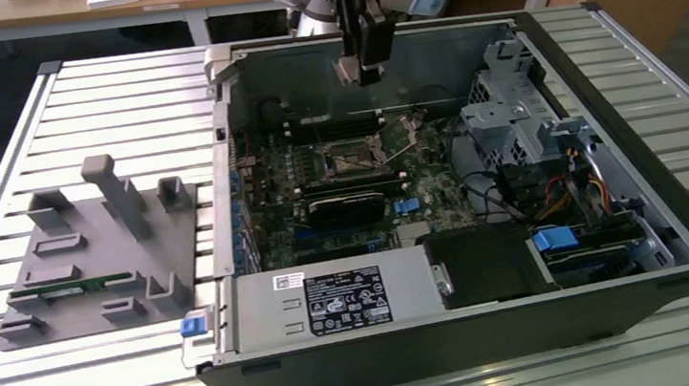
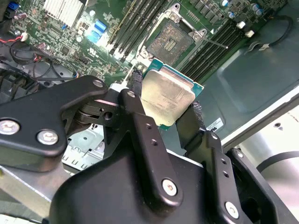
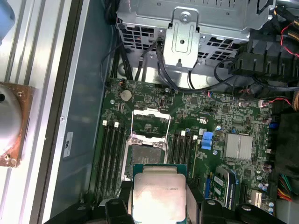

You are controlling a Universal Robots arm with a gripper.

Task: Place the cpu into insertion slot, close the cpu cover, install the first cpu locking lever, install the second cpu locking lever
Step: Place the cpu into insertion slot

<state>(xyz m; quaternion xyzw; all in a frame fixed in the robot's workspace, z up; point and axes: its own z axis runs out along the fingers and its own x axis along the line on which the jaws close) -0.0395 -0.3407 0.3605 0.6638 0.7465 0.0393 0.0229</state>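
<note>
My gripper [image 1: 367,73] hangs over the back part of the open computer case [image 1: 650,170], above the green motherboard. It is shut on the cpu [image 2: 167,95], a flat square chip with a silvery top, held by its edges between the two black fingers [image 2: 136,109]. In the first wrist view the cpu [image 3: 159,193] is above and just short of the insertion slot [image 3: 144,157], whose dark pin field is bare. The cpu cover [image 3: 149,122], a thin metal frame with a window, stands flipped open behind the slot. A thin metal lever [image 2: 216,43] sticks out beside the insertion slot [image 2: 170,42].
Long black memory slots [image 3: 111,154] flank the socket on both sides. A metal drive cage [image 1: 517,127] with cables, a finned heatsink [image 3: 238,145] and the power supply [image 1: 330,300] fill the case. A grey fixture [image 1: 94,248] lies on the slatted table at the exterior view's left.
</note>
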